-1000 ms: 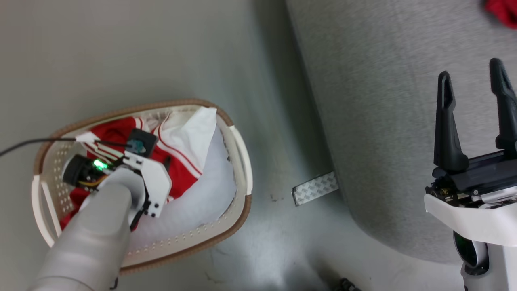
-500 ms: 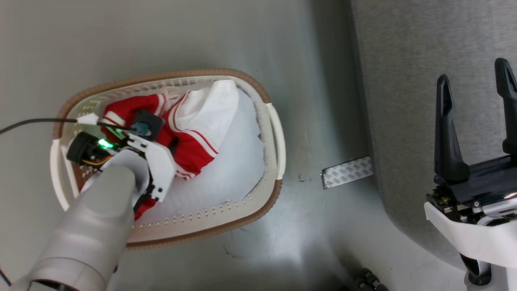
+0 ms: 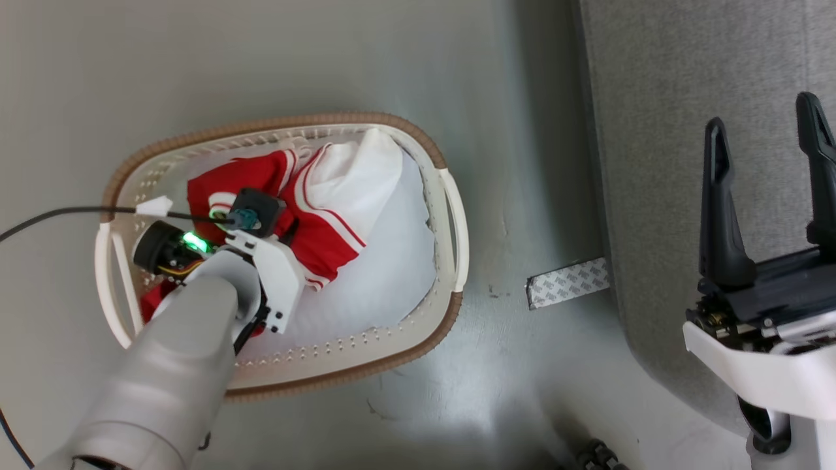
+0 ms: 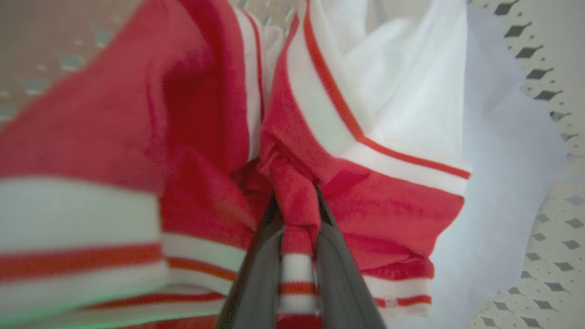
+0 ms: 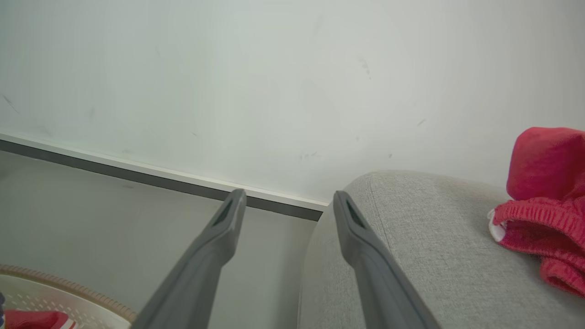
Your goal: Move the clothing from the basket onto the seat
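Observation:
The cream basket (image 3: pixel 450 215) with a brown rim stands on the floor at the left. Red clothing (image 3: pixel 326 235) with white stripes and a white panel lies inside it on a pale lining. My left arm reaches down into the basket, its wrist covering the fingers from above. In the left wrist view my left gripper (image 4: pixel 295 201) is shut on a fold of the red clothing (image 4: pixel 393 205). My right gripper (image 3: pixel 764 117) stands open over the grey seat (image 3: pixel 653 98), holding nothing. The right wrist view shows another red garment (image 5: pixel 544 201) lying on the seat (image 5: pixel 411 237).
A strip of patterned grey tape (image 3: pixel 567 282) lies on the floor between the basket and the seat. A black cable (image 3: pixel 65 212) runs to my left wrist. A white wall with a dark baseboard (image 5: pixel 137 176) stands behind the seat.
The head camera has shifted, so the basket and seat sit further right in the picture. My left gripper has closed on the red fabric. The right gripper stays open.

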